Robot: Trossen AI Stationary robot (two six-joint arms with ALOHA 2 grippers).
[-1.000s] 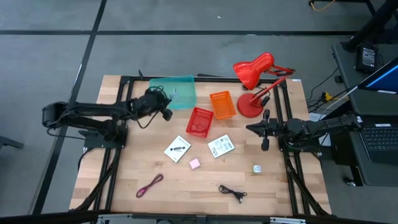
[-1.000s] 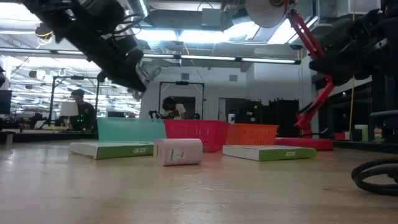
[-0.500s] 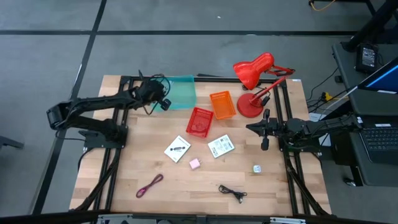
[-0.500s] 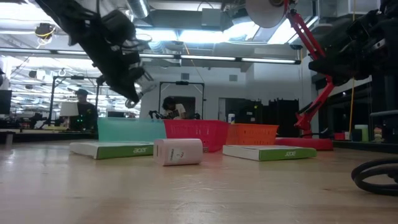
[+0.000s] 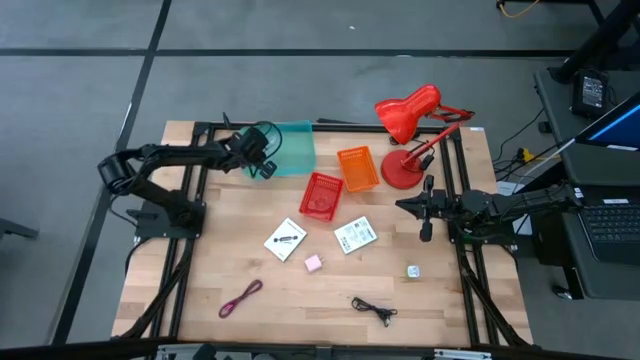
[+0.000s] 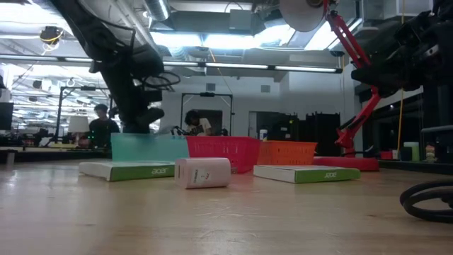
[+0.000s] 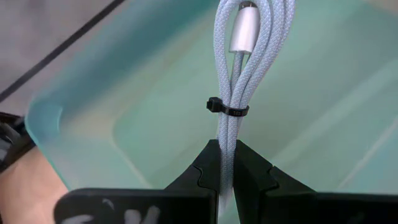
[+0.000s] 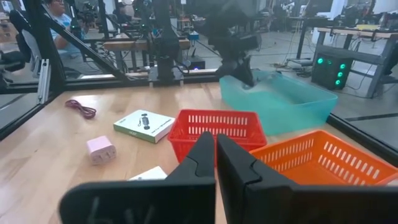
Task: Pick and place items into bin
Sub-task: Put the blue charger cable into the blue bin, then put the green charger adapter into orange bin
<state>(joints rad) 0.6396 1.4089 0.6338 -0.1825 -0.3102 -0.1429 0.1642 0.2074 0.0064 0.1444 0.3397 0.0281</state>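
Blue-grey cable [image 7: 235, 74], coiled and held by a black tie, is pinched between the fingers of the left gripper [image 5: 262, 160], which hangs over the near-left corner of the teal bin [image 5: 291, 146]. Since that gripper sits close to the bin's rim, a release here may leave a loop draped over the wall or spilling onto the table. The left arm reaches across from the left side, while the right gripper [image 5: 424, 210] waits beside the red lamp's base with its fingers closed on nothing.
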